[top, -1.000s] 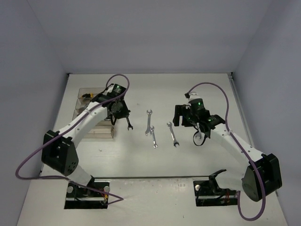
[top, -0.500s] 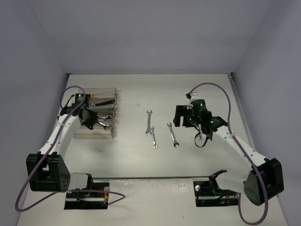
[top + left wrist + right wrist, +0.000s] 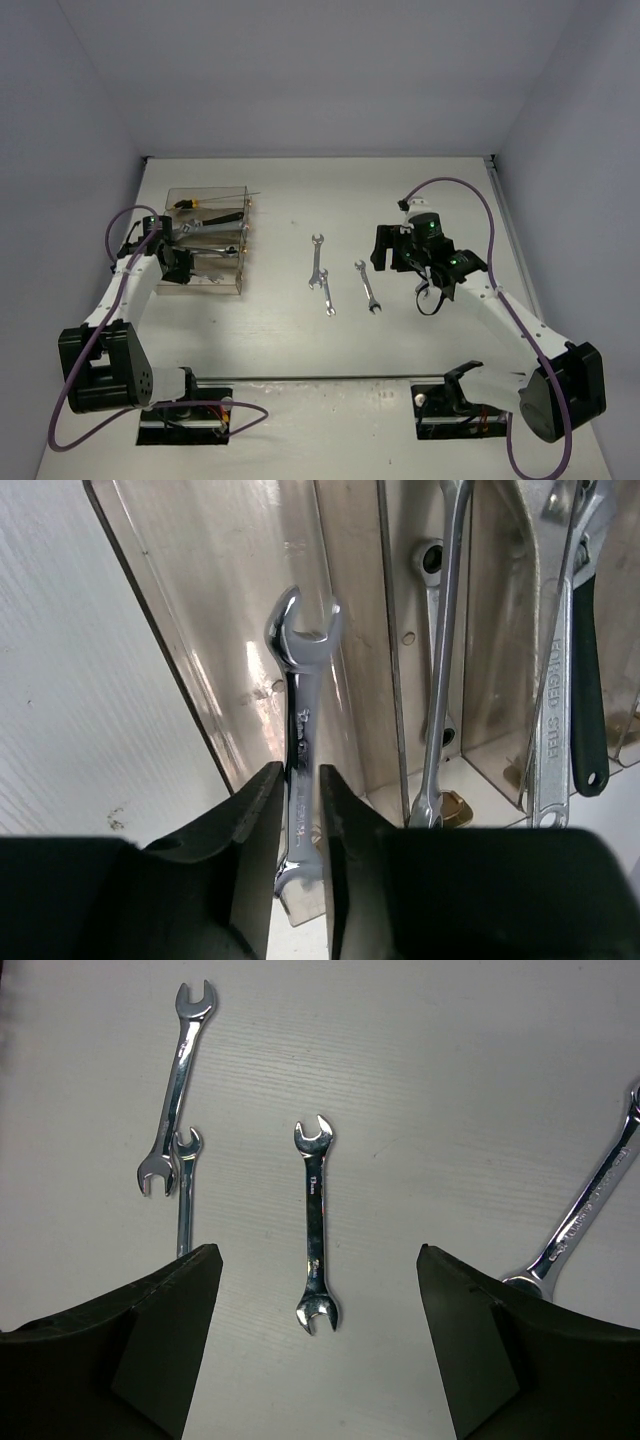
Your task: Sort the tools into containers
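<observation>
The clear containers (image 3: 238,268) stand at the left with several tools inside. My left gripper (image 3: 178,266) is at their near left end, opening around a small silver wrench (image 3: 303,670). It releases the wrench into the end compartment (image 3: 215,610). A long wrench (image 3: 447,630) and a black-handled wrench (image 3: 575,690) lie in the compartments beside it. My right gripper (image 3: 388,256) is open and empty above the table. A silver wrench (image 3: 314,1220) lies on the table between its fingers (image 3: 160,1330). Two more wrenches (image 3: 180,1080) lie to that wrench's left.
Three loose wrenches lie mid-table: a long one (image 3: 318,260), a short one (image 3: 327,297) and one to their right (image 3: 367,285). Another wrench (image 3: 585,1210) lies to the right under my right arm. A yellow-black handled rod (image 3: 190,203) lies in the far bin.
My left arm has swung from near the table's middle back over the containers to their near left end, carrying the wrench. My right arm has barely moved.
</observation>
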Controlling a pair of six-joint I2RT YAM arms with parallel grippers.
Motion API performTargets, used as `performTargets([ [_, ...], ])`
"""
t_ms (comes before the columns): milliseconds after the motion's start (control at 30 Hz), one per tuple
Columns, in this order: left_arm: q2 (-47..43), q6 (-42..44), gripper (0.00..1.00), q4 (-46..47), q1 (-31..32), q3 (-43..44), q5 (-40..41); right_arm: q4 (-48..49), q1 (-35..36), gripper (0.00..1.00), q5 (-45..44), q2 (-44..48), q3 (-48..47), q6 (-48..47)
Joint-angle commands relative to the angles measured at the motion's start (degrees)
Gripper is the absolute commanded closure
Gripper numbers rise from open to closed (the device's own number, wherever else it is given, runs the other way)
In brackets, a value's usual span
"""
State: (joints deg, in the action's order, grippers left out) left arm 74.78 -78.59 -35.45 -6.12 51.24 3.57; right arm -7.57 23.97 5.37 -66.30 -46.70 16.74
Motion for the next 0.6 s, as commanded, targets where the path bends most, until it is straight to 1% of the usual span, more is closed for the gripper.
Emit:
performTargets([
  [0,-1.8,-2.18,0.57,3.62,-0.64,0.46,-0.31,1.77,-0.42,0.23,0.08,0.74,-0.5,-1.0],
  [33,-2.22,-2.07,0.48,3.57,-0.59,0.27,-0.2,1.77,-0.47,0.23,0.14,0.63,-0.5,-1.01],
  [67,-2.66,-1.77,0.41,3.48,-0.56,0.16,0.03,1.77,-0.5,0.23,0.17,0.45,-0.5,-1.03],
  [133,-3.86,-0.99,0.33,3.32,-0.56,0.09,0.52,1.77,-0.5,0.23,0.17,0.03,-0.5,-1.09],
  [267,-5.65,3.08,0.31,3.35,0.53,2.66,0.35,1.82,-0.5,0.23,0.25,-0.56,-0.76,-1.01],
  [333,-4.89,8.81,0.31,2.96,3.35,6.65,0.87,1.86,-0.55,0.23,0.05,-0.9,-0.8,-1.01],
  [467,1.05,23.16,0.31,-0.12,14.89,19.33,2.01,1.86,-0.5,0.23,-0.18,-1.55,-0.94,-1.01],
  [567,8.14,29.15,0.31,-4.57,23.6,28.31,4.88,1.81,-0.62,0.23,-0.87,-1.66,-1.2,-1.16],
])
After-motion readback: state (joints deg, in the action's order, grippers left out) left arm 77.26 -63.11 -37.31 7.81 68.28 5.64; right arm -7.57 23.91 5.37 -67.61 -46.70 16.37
